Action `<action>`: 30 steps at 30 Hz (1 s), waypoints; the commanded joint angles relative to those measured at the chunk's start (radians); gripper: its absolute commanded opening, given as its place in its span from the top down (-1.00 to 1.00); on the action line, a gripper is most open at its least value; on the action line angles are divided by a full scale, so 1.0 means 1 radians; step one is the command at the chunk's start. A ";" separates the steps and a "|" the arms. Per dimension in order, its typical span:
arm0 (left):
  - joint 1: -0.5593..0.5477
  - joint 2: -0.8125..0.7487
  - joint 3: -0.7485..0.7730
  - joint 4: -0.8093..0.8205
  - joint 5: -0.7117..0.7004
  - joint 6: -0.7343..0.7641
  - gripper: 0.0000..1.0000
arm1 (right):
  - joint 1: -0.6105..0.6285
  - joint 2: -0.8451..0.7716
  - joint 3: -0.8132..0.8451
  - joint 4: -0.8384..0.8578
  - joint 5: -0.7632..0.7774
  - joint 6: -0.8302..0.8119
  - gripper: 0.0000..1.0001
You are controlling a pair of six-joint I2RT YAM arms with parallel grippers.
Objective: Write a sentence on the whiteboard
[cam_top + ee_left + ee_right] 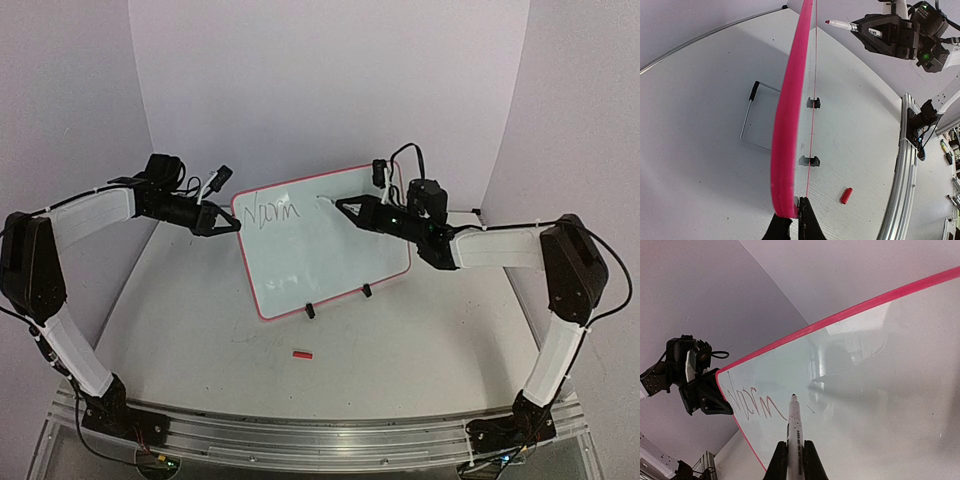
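Left gripper (228, 222) pinches the left rim of the whiteboard (330, 250), its fingers pressed together on the pink-red edge (the left wrist view shows the rim caught between them). The grip steadies the board, which stands tilted back on two black clip feet (310, 311) near the middle of the bench (190, 330). Just right of that grip, in the board's upper left corner, the sentence (272, 211) has only its first word, a thin scrawl reading roughly "Norm". On the bench in front of the board, well apart from it, lies a small red cap (301, 354), likely the pen's. Right of the word, a white marker (328, 201) points its tip at the blank surface. The left wrist view suggests the tip hangs a little clear of the board, though contact cannot be ruled out. Right gripper (345, 207) is clamped on the marker's barrel, a finger tight on either side.

The step in hand looks to be the start of the second word, with most of the sentence yet to be written. The next move would call for bringing the tip lightly onto the board just right of "Norm" and drawing it rightward along the same line. The left gripper would need to hold the rim firm so the board does not rock or slide under the pen's push.
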 commanded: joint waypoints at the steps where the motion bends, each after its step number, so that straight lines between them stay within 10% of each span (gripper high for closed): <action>1: -0.022 -0.009 -0.001 -0.025 -0.053 0.081 1.00 | -0.004 0.034 0.051 0.075 -0.037 0.031 1.00; 30: -0.027 -0.002 0.001 -0.026 -0.056 0.084 1.00 | -0.009 0.113 0.101 0.034 -0.051 0.028 1.00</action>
